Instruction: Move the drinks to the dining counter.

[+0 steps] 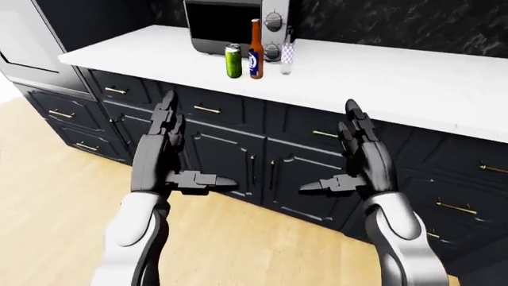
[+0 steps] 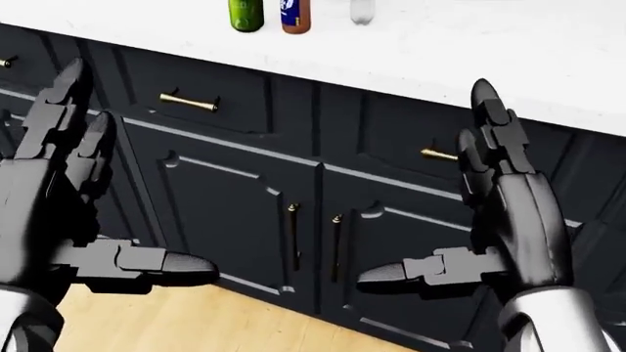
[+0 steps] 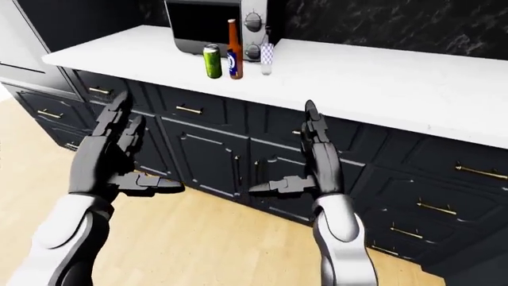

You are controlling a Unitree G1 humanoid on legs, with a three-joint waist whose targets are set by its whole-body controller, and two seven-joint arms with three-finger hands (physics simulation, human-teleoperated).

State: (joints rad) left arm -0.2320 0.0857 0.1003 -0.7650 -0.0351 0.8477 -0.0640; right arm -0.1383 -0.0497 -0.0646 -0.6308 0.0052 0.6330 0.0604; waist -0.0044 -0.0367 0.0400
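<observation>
Three drinks stand together on the white counter (image 1: 381,77) by a microwave: a green can (image 1: 233,61), a brown bottle with a blue label (image 1: 255,52) and a small clear bottle with a checked label (image 1: 286,58). My left hand (image 1: 171,161) and right hand (image 1: 353,164) are both open and empty, fingers up and thumbs pointing inward. They hang below the counter's edge, level with the dark cabinet doors, well short of the drinks.
A steel microwave (image 1: 238,24) stands behind the drinks against a black stone wall. Dark cabinets with brass handles (image 1: 206,109) run under the counter. A tall dark unit (image 1: 31,47) is at the left. The floor (image 1: 47,202) is light wood.
</observation>
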